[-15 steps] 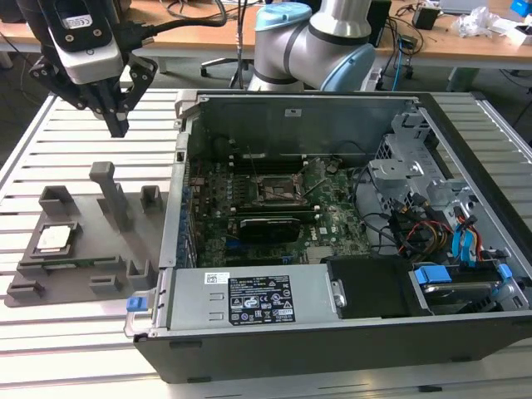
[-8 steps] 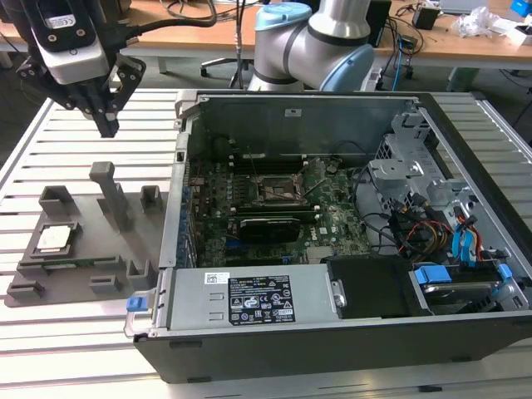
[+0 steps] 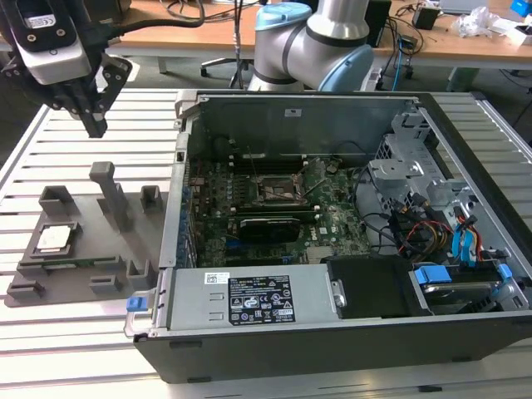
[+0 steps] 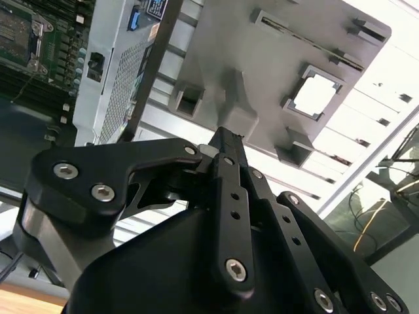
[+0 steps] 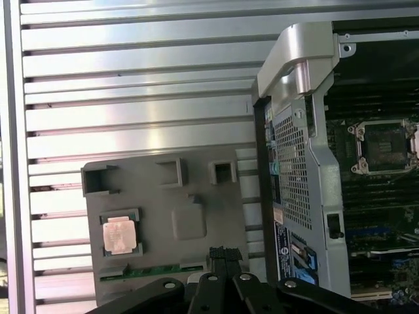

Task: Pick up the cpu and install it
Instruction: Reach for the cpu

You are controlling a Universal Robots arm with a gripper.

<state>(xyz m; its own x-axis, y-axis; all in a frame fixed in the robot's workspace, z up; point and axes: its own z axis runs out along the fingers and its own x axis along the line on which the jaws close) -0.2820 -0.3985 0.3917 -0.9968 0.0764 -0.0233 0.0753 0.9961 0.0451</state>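
The cpu (image 3: 54,238), a small square chip with a pale metal top, lies flat in a recess of a grey holder plate (image 3: 91,253) at the exterior view's left; it also shows in both wrist views (image 4: 316,95) (image 5: 119,234). My gripper (image 3: 97,126) hangs well above the plate's far side, apart from the chip. Its black fingers (image 5: 224,254) are shut with nothing between them, and their tips (image 4: 222,139) point down at the plate. The dark socket frame (image 3: 278,189) sits on the board inside the open computer case (image 3: 249,303); it also appears as the socket (image 5: 386,144).
A tall grey post (image 3: 108,195) and small blocks rise from the holder plate. The case wall (image 5: 298,163) stands beside the plate. Inside lie a long black card (image 3: 268,226), drive bays and cables (image 3: 432,224). The arm's base (image 3: 312,37) stands behind on the slatted table (image 3: 83,349).
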